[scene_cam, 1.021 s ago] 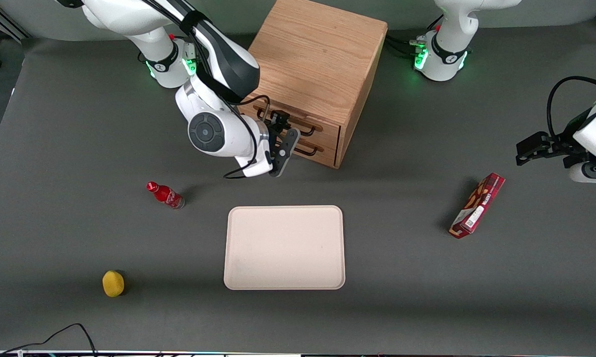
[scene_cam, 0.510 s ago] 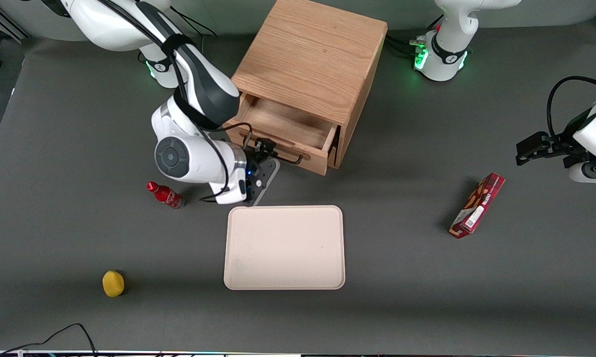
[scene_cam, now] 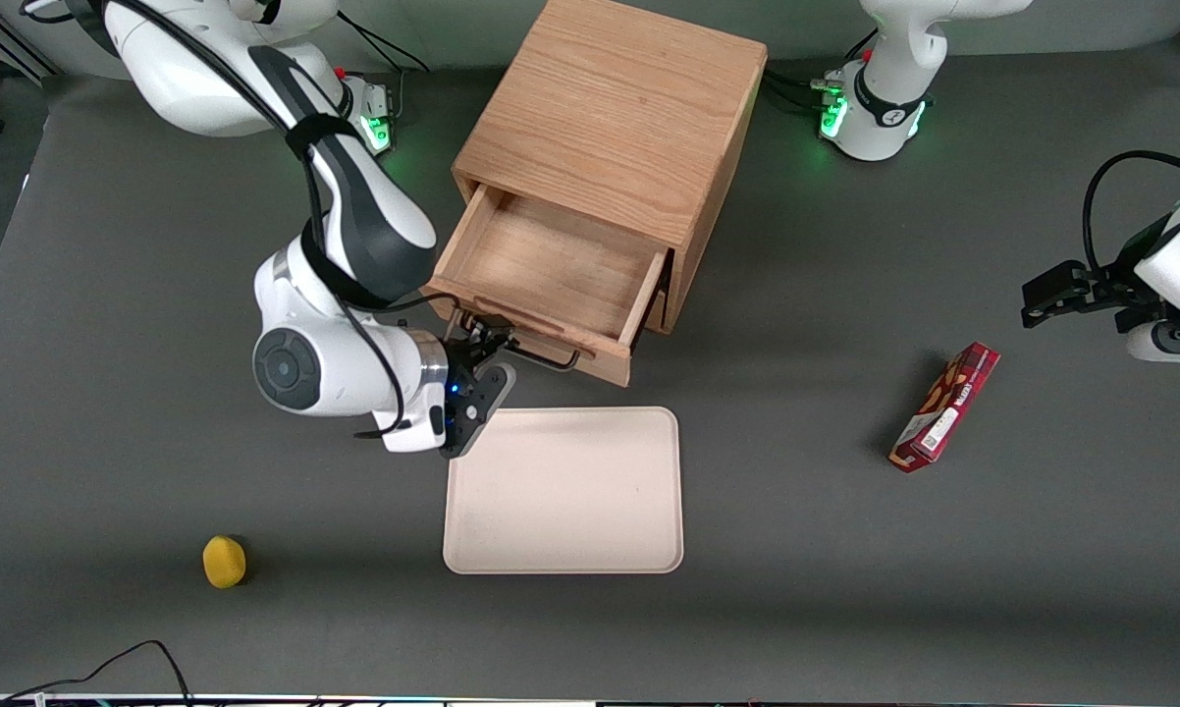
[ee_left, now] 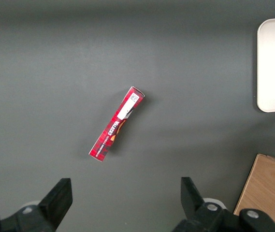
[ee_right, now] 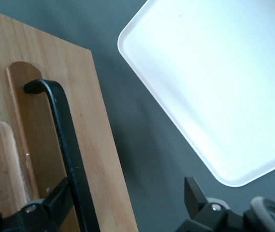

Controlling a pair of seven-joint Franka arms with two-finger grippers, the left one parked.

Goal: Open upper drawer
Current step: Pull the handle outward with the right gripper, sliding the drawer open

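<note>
The upper drawer (scene_cam: 551,265) of the oak cabinet (scene_cam: 610,108) stands pulled far out, and its bare wooden inside shows. Its black wire handle (scene_cam: 526,352) is on the front panel facing the tray. My right gripper (scene_cam: 490,361) is at the handle's end toward the working arm, fingers open. In the right wrist view the handle bar (ee_right: 69,145) runs between the open fingers of the gripper (ee_right: 127,188), close against one finger (ee_right: 55,200) and far from the other, over the drawer front (ee_right: 98,159). The lower drawer is hidden under the open one.
A cream tray (scene_cam: 563,489) lies on the grey table just nearer the camera than the drawer front, and also shows in the right wrist view (ee_right: 214,82). A yellow object (scene_cam: 224,561) lies toward the working arm's end. A red box (scene_cam: 945,406) lies toward the parked arm's end.
The upper drawer went from shut to wide open. My gripper moved nearer the front camera along with the handle, and the arm now hides the red bottle.
</note>
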